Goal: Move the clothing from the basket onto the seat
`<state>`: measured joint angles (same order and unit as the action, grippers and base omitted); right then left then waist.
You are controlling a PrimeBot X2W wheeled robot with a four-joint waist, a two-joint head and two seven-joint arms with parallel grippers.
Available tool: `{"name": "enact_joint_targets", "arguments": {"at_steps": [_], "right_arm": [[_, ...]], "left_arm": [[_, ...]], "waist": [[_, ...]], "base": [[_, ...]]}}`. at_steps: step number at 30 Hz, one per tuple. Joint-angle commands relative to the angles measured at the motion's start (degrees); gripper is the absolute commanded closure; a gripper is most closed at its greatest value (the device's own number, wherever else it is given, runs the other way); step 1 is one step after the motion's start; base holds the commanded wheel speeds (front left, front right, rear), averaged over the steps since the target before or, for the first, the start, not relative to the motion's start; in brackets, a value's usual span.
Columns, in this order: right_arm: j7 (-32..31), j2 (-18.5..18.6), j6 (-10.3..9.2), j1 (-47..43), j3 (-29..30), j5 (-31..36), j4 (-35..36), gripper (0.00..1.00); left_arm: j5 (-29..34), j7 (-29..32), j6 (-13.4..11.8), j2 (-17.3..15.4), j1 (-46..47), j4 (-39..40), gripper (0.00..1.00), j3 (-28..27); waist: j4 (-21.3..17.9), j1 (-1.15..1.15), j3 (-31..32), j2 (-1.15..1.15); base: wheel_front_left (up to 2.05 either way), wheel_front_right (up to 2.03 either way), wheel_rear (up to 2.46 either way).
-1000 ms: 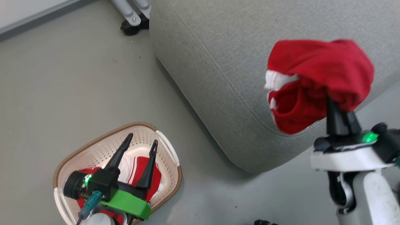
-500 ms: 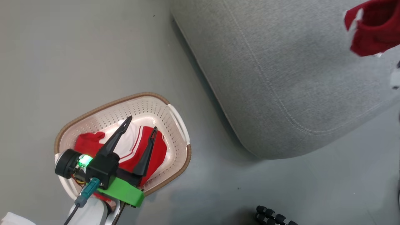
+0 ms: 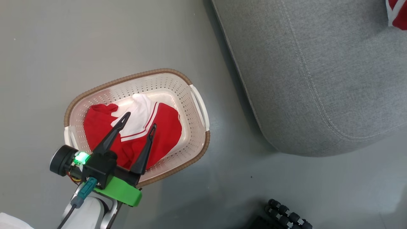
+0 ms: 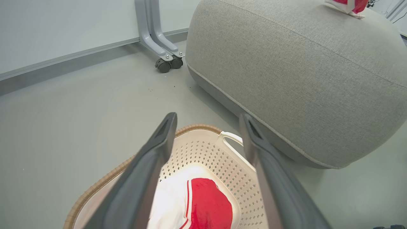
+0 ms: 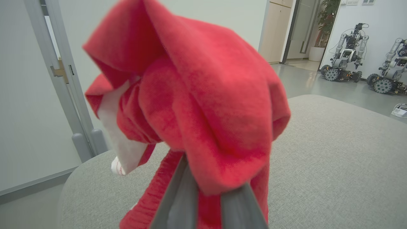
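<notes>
Two garments [image 3: 101,127] [image 5: 203,95], one basket [image 3: 136,75], one seat [image 3: 318,79]

Head: steep downward, basket [image 3: 159,83] and seat [image 3: 318,79].
Left wrist: low above basket, facing seat.
Right wrist: tight on clothing [image 5: 203,95], seat behind.
Shared: seat.

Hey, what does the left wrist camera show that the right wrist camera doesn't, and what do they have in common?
Left wrist, not right wrist: the basket with the striped garment lying inside it, seen between the open fingers of the left end effector.

Right wrist, not left wrist: the right end effector shut on the red and white garment, and other robots by the far wall.

Both: the grey seat. A corner of the held red garment also appears above it at the top edge of the left wrist view.
</notes>
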<state>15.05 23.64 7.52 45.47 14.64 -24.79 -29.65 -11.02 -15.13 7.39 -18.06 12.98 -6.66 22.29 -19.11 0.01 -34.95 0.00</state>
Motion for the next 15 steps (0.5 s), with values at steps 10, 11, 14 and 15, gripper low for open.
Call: {"name": "enact_joint_targets", "arguments": {"at_steps": [10, 11, 14, 15], "right_arm": [[0.2, 0.9, -0.06, 3.2, -3.2, -5.4, -15.3, 1.0], [0.2, 1.0, -0.06, 3.8, -3.9, -6.4, -16.6, 1.0], [-0.2, 1.0, -0.06, 4.7, -6.4, -9.0, -20.2, 1.0], [-0.1, 1.5, -0.06, 5.2, -7.2, -9.5, -21.3, 0.67]], "left_arm": [[0.2, 0.0, 0.1, -0.2, 0.1, 0.2, 0.0, -0.6], [0.3, 0.0, 0.1, -0.2, 0.2, 0.1, 0.0, -0.5], [0.5, 0.0, 0.1, -0.2, 0.6, -0.1, 0.0, -0.9], [0.6, 0.0, 0.1, -0.2, 0.7, -0.1, 0.0, -1.0]], "waist": [[2.9, -0.01, -2.9, 0.0], [3.0, -0.01, -3.0, 0.0], [3.1, -0.01, -3.1, 0.0], [3.0, -0.01, -3.1, 0.0]], "base": [[0.0, 0.0, 0.0], [0.0, 0.0, 0.0], [0.0, 0.0, 0.0], [0.0, 0.0, 0.0]]}}
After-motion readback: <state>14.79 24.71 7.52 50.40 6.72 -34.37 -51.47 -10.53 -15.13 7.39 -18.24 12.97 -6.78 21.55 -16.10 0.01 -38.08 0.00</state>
